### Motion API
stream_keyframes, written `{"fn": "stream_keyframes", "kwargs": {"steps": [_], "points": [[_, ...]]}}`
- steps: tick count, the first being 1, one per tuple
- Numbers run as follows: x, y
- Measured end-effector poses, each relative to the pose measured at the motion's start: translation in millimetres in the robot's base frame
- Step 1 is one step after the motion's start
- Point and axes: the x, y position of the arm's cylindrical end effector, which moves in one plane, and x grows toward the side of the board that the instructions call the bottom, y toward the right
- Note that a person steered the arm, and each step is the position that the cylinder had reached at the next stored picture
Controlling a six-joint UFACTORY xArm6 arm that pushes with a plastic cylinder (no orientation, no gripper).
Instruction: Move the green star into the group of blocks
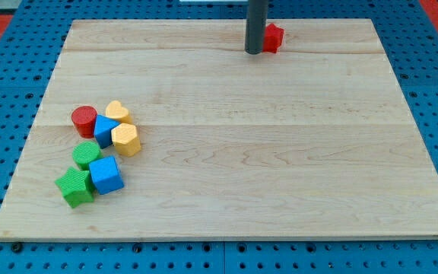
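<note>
The green star-like plastic block (75,187), its outline only roughly readable, lies far from the tip (254,52), toward the view's lower left, near the board's bottom-left corner. It forms the lowest member of a cluster and touches the blue plastic cube (106,175) on the side facing the tip.

Slightly closer to the tip, just above these two, sits a rounded green block (87,154). Closer again are a yellow hexagonal block (126,140), a blue block of unclear shape (105,129), a red cylinder (84,120) and a yellow heart-shaped block (117,112). These four are packed together. The heart is the cluster's member nearest the tip, yet still well apart from it.

The tip is the lower end of a straight dark rod (256,23) that enters from the view's top. It is a single plain end that grips nothing, and it stands on the pale wooden board (280,152) near the top edge. Immediately on its right is a lone red block (273,36), partly hidden by the rod. Whether the two touch cannot be told. The board rests on a blue perforated surface (6,84).
</note>
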Motion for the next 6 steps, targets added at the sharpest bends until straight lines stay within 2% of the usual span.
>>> {"fn": "stream_keyframes", "kwargs": {"steps": [2, 3, 4, 5, 6], "points": [[-11, 86], [55, 81], [155, 56], [262, 19], [345, -44]]}}
